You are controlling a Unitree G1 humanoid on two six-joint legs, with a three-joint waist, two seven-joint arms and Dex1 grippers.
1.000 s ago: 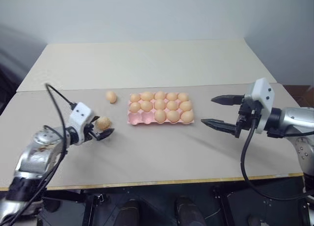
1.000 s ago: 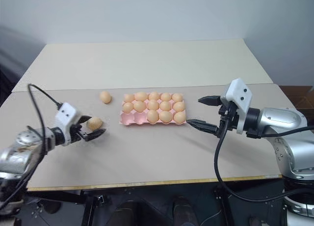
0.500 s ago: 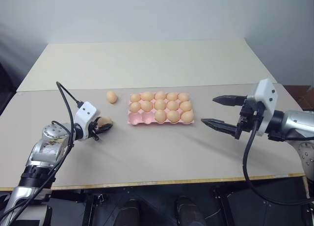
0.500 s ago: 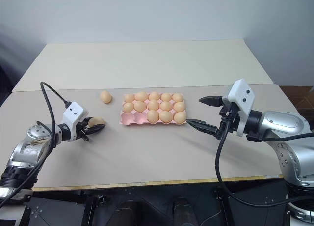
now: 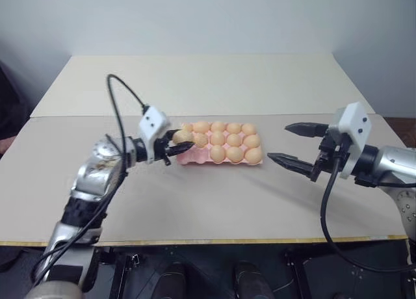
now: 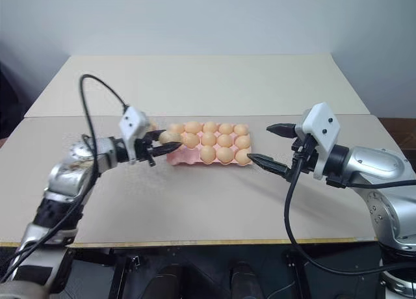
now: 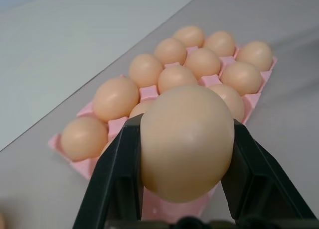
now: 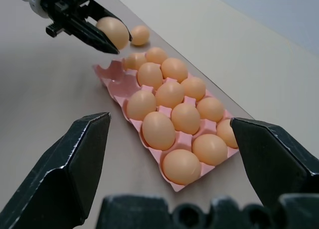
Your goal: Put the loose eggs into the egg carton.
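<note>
An egg is clamped between the fingers of the left gripper and held just over the left end of the pink carton, presumably so it can be lowered into one of the empty cups there. Another loose egg lies on the table beside the carton. The right gripper is held wide apart and empty, near the carton's right end
</note>
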